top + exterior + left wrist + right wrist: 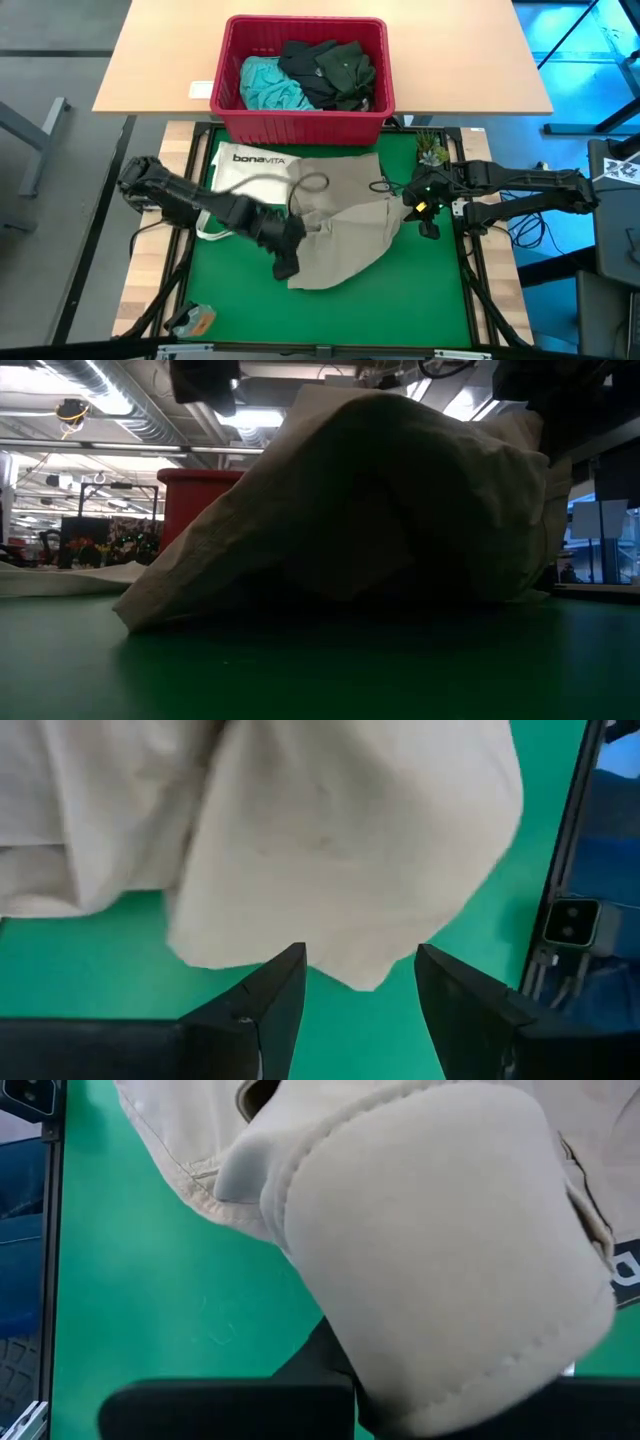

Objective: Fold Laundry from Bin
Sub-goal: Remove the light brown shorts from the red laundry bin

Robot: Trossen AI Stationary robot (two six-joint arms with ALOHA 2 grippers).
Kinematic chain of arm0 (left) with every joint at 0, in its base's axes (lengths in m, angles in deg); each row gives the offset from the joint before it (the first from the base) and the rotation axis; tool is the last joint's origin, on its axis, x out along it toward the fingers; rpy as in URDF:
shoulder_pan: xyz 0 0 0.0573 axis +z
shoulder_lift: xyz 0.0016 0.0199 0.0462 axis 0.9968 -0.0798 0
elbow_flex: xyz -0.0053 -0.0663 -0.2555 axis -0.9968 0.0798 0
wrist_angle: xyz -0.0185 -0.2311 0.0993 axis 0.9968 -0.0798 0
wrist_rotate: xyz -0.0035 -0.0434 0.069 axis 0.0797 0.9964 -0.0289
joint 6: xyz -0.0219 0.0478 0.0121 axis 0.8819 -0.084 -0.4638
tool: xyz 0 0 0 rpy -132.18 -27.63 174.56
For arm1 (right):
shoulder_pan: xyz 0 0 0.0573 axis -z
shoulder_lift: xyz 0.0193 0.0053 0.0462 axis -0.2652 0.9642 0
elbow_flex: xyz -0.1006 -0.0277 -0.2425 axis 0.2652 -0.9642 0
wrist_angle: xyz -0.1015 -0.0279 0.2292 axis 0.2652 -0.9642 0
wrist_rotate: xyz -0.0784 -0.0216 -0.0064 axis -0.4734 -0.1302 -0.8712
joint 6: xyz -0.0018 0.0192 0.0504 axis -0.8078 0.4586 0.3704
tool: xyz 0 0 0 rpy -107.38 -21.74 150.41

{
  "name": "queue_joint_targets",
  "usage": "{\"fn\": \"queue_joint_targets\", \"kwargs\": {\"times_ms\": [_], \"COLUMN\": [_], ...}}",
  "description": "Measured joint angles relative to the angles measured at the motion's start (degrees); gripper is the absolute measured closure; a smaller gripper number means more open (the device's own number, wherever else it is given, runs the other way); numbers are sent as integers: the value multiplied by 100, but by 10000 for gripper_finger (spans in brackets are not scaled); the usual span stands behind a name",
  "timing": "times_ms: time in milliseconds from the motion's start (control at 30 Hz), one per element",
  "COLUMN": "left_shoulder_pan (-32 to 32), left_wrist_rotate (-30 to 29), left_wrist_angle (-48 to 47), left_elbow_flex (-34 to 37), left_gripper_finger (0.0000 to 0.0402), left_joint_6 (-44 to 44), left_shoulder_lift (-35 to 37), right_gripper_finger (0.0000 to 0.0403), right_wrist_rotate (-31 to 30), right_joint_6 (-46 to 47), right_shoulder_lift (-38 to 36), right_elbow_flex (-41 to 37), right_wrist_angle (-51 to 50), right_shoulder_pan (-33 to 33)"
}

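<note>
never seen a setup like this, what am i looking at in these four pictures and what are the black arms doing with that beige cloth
These are two robot arms at a table with a green mat, each ending in a two-finger end effector.

One picture looks straight down from above. One sits at table height, so the cloth fills it. The other two come from cameras on each arm's wrist.

On the mat lies a khaki-tan garment, partly over a white "bonaVITA" tote bag. Behind it stands a red bin holding a turquoise garment and dark garments.

The right end effector is shut on the khaki garment's right edge; its wrist picture shows a thick fold bunched over the fingers. The left end effector is open, hovering at the garment's lower left edge and holding nothing.
</note>
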Motion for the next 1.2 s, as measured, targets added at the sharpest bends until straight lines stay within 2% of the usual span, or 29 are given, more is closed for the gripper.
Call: {"fn": "queue_joint_targets", "kwargs": {"times_ms": [233, 467, 700, 1200], "left_shoulder_pan": [-827, -1241, -1392, -1405], "left_wrist_rotate": [-511, -1032, -1509, -1815], "left_wrist_angle": [575, 842, 836, 871], "left_elbow_flex": [0, 0, 0, -2], "left_gripper_finger": [219, 219, 219, 219], "left_joint_6": [181, 208, 204, 193], "left_shoulder_lift": [-691, -1384, -1777, -2377], "right_gripper_finger": [401, 401, 401, 401], "right_wrist_rotate": [-4, -4, -4, 17], "right_joint_6": [0, 0, 0, 0], "right_shoulder_lift": [2, 2, 2, 2], "right_elbow_flex": [0, 0, 0, 0], "right_wrist_angle": [4, 3, 0, -74], "right_shoulder_pan": [-4, -4, -2, 0]}}
